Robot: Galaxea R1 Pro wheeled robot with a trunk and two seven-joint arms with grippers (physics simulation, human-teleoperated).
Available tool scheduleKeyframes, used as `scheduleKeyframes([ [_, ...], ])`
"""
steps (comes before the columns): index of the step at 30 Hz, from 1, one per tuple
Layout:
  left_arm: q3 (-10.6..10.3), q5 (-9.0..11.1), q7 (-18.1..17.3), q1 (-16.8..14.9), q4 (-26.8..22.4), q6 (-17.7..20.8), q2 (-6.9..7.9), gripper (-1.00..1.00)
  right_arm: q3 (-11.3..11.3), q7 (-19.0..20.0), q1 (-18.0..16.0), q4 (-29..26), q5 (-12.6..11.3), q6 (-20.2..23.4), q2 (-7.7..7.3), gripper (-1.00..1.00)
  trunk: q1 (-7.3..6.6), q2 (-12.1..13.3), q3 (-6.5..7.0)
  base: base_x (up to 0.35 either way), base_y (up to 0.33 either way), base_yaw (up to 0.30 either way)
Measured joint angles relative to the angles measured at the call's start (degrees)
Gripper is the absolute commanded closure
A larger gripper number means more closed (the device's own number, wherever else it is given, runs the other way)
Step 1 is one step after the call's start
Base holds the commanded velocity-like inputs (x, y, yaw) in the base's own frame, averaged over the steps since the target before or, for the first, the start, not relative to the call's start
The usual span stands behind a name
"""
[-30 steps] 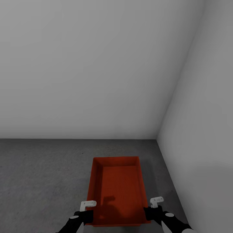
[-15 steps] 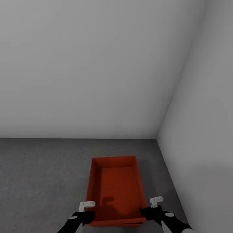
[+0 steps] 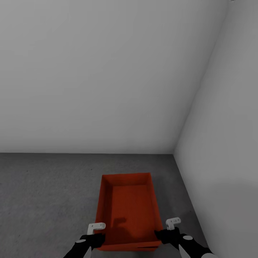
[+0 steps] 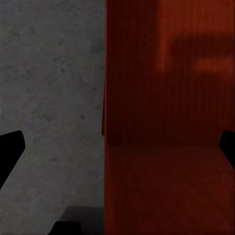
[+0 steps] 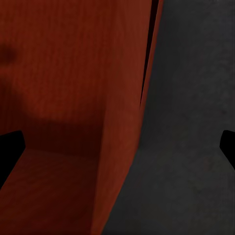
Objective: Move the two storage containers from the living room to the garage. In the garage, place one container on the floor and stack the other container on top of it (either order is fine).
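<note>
Nothing has shifted in the last half second. Grey concrete floor meets two pale walls in a corner. Two stacked orange bins rest there; left gripper and right gripper straddle the side walls, jaws wide.

The head view looks forward and down from above both arms into a room corner, with pale grey walls ahead and to the right and the floor below. The storage container lies near, low in the picture.

The left wrist view looks along the left tool at very close range, straddling the container's left wall, floor beside it.

The right wrist view looks along the right tool, equally close, across the right wall.

All three views share the container and adjacent floor
</note>
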Motion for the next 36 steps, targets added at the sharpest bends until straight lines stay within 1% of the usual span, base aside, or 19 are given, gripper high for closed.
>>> scheduleKeyframes([
  [22,0.0,0.0,0.0,0.0,-0.1,0.2,-0.05,-1.00,0.0,0.0,0.0,0.0,0.0,0.0,0.00,-1.00,-4.83,8.8,3.95,0.000,0.000,0.000],
  [31,0.0,0.0,0.0,0.0,-0.1,0.2,-0.34,-1.00,-0.1,0.0,0.0,0.0,0.0,0.0,0.00,-1.00,-6.81,12.4,5.57,-0.002,0.000,0.000],
  [36,0.0,0.0,0.0,0.0,-0.3,0.2,-0.35,-1.00,-0.1,0.0,0.0,0.0,0.0,0.0,0.00,-1.00,-7.88,14.4,6.46,-0.168,0.000,0.000],
])
